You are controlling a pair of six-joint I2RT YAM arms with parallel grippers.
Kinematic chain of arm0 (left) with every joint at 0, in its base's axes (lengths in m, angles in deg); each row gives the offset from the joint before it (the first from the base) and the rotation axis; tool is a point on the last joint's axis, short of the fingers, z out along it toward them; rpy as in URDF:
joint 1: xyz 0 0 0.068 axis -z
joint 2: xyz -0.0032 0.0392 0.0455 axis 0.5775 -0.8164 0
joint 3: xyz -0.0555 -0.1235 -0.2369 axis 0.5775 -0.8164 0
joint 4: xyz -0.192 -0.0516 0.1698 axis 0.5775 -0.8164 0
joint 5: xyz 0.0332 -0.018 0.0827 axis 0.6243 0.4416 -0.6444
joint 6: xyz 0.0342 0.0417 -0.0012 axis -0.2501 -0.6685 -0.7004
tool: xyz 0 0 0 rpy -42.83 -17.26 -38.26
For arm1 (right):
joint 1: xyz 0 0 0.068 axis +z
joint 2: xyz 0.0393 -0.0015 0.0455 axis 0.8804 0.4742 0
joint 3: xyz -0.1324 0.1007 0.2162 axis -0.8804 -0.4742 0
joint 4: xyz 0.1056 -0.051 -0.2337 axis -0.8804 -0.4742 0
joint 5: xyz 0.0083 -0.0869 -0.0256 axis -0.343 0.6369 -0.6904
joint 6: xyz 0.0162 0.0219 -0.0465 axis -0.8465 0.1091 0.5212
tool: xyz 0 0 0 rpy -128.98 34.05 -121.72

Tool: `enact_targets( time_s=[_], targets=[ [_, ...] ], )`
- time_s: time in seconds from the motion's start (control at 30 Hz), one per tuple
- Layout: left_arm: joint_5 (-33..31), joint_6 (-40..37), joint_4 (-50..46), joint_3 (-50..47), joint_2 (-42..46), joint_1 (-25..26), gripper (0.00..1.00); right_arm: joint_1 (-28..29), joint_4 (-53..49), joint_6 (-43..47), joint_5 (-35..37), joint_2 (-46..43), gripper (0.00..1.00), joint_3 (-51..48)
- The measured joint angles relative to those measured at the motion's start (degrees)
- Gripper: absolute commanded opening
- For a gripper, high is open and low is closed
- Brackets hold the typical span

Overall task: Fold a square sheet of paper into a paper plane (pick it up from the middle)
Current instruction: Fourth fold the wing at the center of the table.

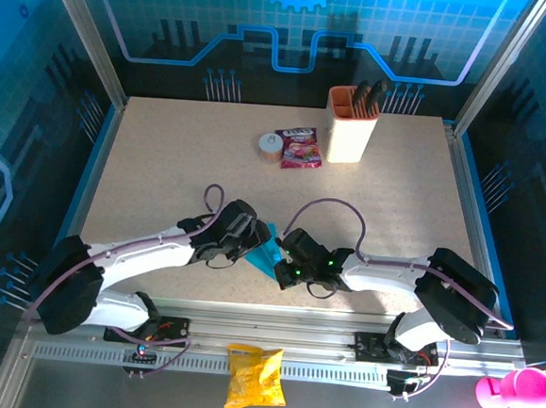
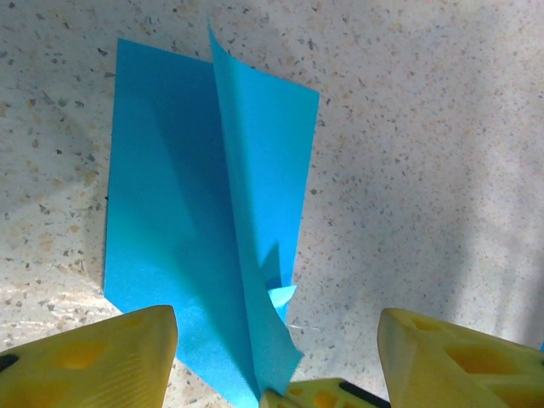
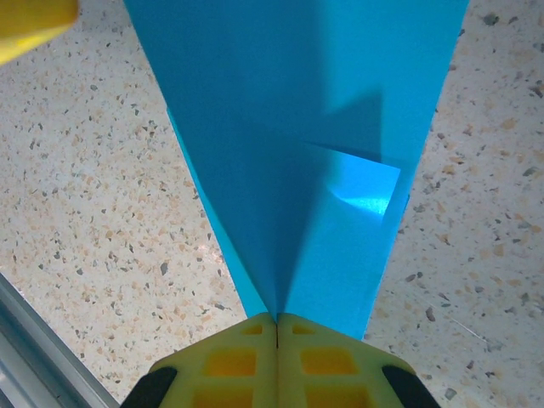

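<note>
the blue paper lies near the front of the table, right between the two pincers. it is folded into a long shape that gets thin at one end.

the other things are far from it. at the back of the table lies a red-purple snack packet. a small round roll sits just beside it on the left. to the right of the packet stands a cream pot with an orange rim. some dark handles stick up out of the pot. a yellow crisp bag lies off the table, past the metal rail at the front. a pink thing sits in the bottom right corner.

the left pincer is partly open and holds nothing. in the left wrist view its yellow fingers are on each side of the thin end of the blue paper. one part of the paper lies flat on the speckled table, and a middle flap stands up.

the right pincer is squeezed tight. in the right wrist view the right pincer has both fingers pressed together on the fold of the blue paper. a small lighter corner is folded over on the paper.
</note>
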Motion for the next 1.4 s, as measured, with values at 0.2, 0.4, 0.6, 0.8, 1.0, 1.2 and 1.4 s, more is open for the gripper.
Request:
enact_targets(
  time_s=[0.2, 0.4, 0.6, 0.8, 1.0, 1.2, 1.4],
  targets=[
    [1.2, -0.02, -0.79, 1.92, -3.91, -0.79, 0.6, 0.0, 0.02, 0.0, 0.0, 0.17, 0.0, 0.0],
    [2.45, -0.2, -0.63, 3.23, -6.6, -1.11, 0.42, 0.0, 0.02, 0.0, 0.0, 0.2, 0.0, 0.0],
    [3.13, -0.39, -0.57, 3.23, -7.08, -1.11, 0.26, 0.0, 0.44, 0.02, 0.0, 0.17, 0.0, 0.0],
    [3.3, -0.33, -0.5, 3.23, -7.08, -1.11, 0.08, 0.0, 0.44, 0.02, 0.0, 0.17, 0.0, 0.0],
    [3.63, -0.59, -0.37, 3.23, -7.08, -1.11, 0.01, 0.0, 0.15, 0.33, 0.02, 0.13, 0.25, 0.0],
    [4.2, -0.57, -0.39, 3.23, -7.08, -1.11, 0.0, 0.0, -1.75, 1.18, 0.87, -2.1, 0.29, 0.04],
    [4.22, -0.11, -0.37, 3.23, -7.06, -1.11, 0.0, 0.26, -3.74, 2.38, 2.89, -2.84, 0.36, 0.5]
  ],
)
